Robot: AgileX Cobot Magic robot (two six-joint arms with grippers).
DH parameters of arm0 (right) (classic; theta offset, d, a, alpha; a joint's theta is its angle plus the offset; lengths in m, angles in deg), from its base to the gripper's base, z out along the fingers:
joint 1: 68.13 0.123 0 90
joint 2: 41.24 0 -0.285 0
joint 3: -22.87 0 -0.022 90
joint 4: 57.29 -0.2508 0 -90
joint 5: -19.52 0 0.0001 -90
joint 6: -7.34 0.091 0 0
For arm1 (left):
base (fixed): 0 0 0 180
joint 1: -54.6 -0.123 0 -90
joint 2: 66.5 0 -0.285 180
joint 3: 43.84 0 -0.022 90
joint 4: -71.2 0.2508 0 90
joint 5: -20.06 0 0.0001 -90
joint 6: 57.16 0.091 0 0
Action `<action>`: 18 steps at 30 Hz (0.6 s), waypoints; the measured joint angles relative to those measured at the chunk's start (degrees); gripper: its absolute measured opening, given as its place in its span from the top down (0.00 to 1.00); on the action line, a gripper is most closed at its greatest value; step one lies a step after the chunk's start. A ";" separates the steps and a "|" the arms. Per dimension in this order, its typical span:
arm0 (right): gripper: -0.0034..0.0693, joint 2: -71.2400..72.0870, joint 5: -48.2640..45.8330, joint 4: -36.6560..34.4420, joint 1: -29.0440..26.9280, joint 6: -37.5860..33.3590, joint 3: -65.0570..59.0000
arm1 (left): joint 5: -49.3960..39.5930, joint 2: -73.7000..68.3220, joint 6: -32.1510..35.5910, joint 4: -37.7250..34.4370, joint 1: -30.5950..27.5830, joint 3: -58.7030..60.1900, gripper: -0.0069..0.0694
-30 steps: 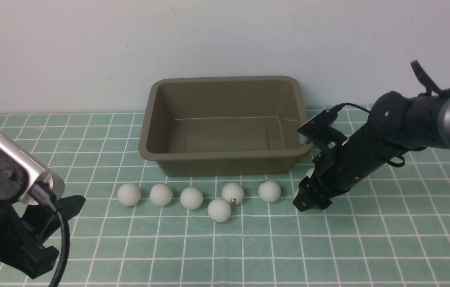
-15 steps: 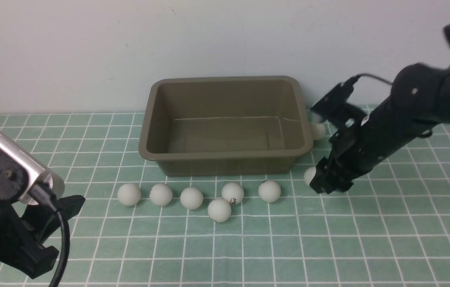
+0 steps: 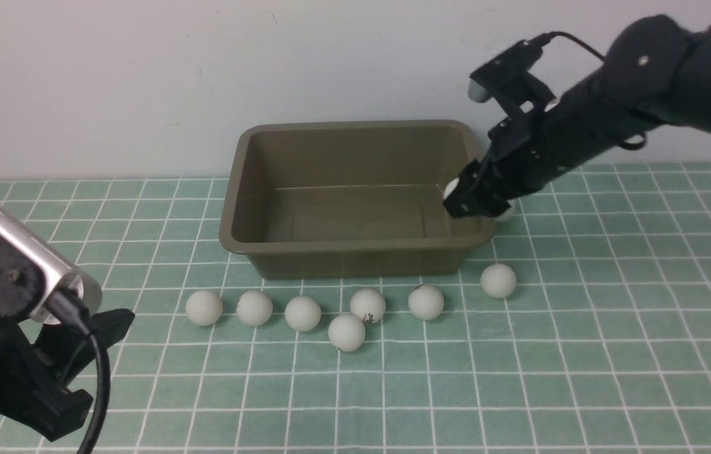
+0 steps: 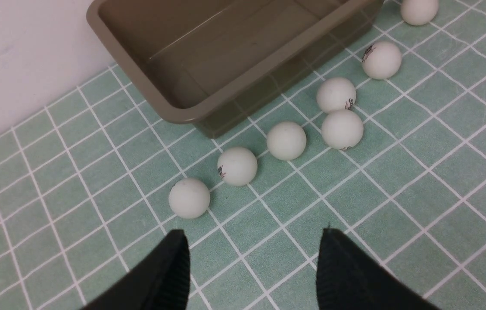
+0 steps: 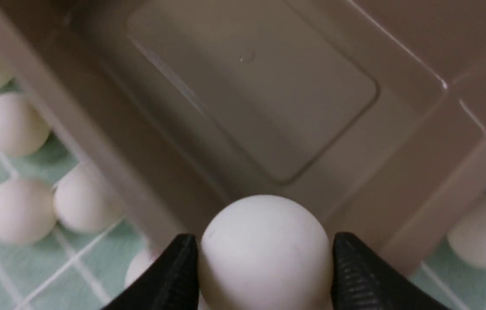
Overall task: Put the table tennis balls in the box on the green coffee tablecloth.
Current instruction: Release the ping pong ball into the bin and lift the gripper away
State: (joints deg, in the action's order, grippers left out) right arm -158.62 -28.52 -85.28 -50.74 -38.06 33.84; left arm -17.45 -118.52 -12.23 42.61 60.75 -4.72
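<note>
The olive-brown box point(image 3: 355, 244) stands on the green coffee tablecloth point(image 3: 582, 353) and shows nothing inside. My right gripper point(image 3: 464, 203) hangs over the box's right end, shut on one table tennis ball point(image 3: 451, 187). In the right wrist view that ball point(image 5: 264, 224) fills the gap of the right gripper point(image 5: 264, 243), above the box's inner wall point(image 5: 208, 142). Several balls lie in a row on the cloth in front of the box point(image 3: 302, 313); one more point(image 3: 498, 280) rests off its front right corner. My left gripper point(image 4: 253, 234) is open over bare cloth, short of that row.
Another ball point(image 3: 508, 213) lies against the outside of the box's right wall, partly behind my right arm. A white wall point(image 3: 141, 82) rises directly behind the box. The left arm's body point(image 3: 2, 315) fills the lower left corner of the front view.
My right gripper closed on a ball on the cloth, lifted it, and carried it up and left over the box's right end. The left arm has not moved.
</note>
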 joint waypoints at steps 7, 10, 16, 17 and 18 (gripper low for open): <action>0.46 -10.44 -4.58 0.00 0.00 0.44 10.69 | -0.31 0.00 -0.11 0.00 0.00 0.00 0.43; 0.46 -11.17 -5.33 0.35 0.00 0.50 12.10 | -1.29 0.00 -0.19 0.00 0.00 0.00 0.43; 0.28 -10.16 -6.04 3.31 0.00 0.75 13.06 | -1.43 0.00 -0.21 0.00 0.00 0.00 0.43; 0.28 -9.63 -6.17 4.13 0.00 0.85 13.06 | -1.43 0.00 -0.21 0.00 0.00 0.00 0.43; 0.28 -9.09 -6.23 5.32 -0.05 1.08 13.06 | -1.43 0.00 -0.21 0.00 0.00 0.00 0.43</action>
State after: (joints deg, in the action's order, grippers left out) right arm -167.71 -34.75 -79.96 -50.79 -36.98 46.90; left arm -18.88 -118.52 -12.44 42.61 60.75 -4.72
